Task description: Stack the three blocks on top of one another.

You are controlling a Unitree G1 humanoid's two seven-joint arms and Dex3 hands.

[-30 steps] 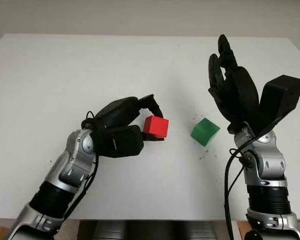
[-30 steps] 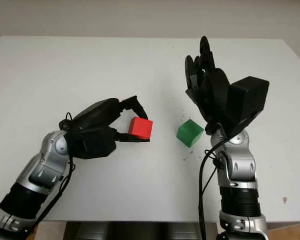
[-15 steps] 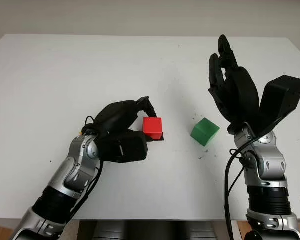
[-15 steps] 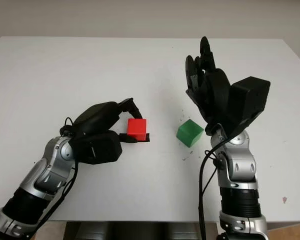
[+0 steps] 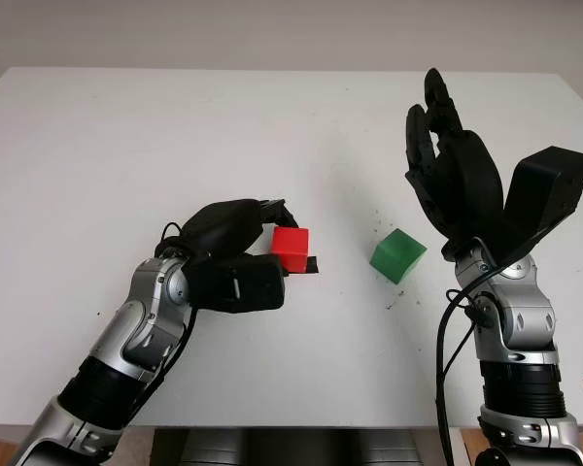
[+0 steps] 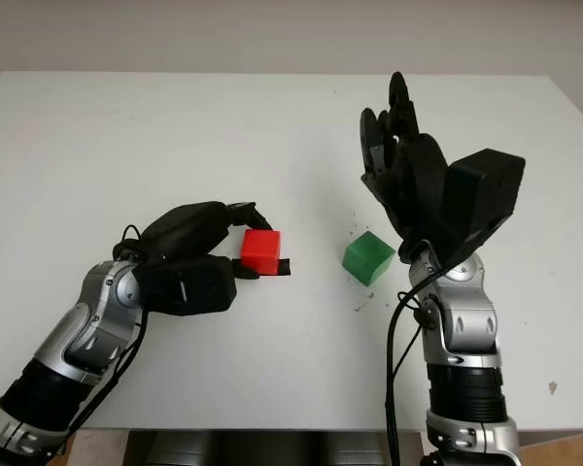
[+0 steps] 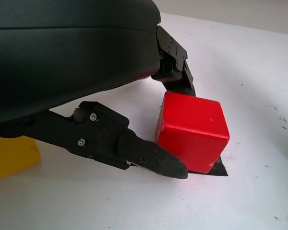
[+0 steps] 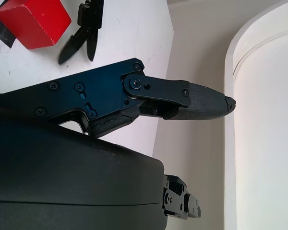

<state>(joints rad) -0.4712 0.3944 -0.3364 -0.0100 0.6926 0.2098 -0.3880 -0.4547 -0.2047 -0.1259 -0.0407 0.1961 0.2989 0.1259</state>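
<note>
The left hand (image 5: 241, 254) is low over the white table (image 5: 126, 146), its black fingers (image 7: 149, 158) opening around the red block (image 5: 291, 246). One finger runs along the near side of the block and another is on the far side, so the block is between them, being let go. The block sits on a small black patch (image 5: 314, 264) on the tabletop, with the patch poking out from under the edge that faces away from the palm. I cannot tell whether the block is pressing on the patch or is just clear of it.

The green block (image 5: 398, 255) lies on the table beyond the red one, out past the left hand's fingertips and well apart from them. It is turned at an angle and sits just below the raised right hand (image 5: 452, 180). That hand is held up in the air above the table, palm side toward the middle, open and holding nothing.

Tucked in close behind the left hand, on its wrist side, there is a yellow block (image 7: 12, 155) on the table, seen from the left wrist camera.
</note>
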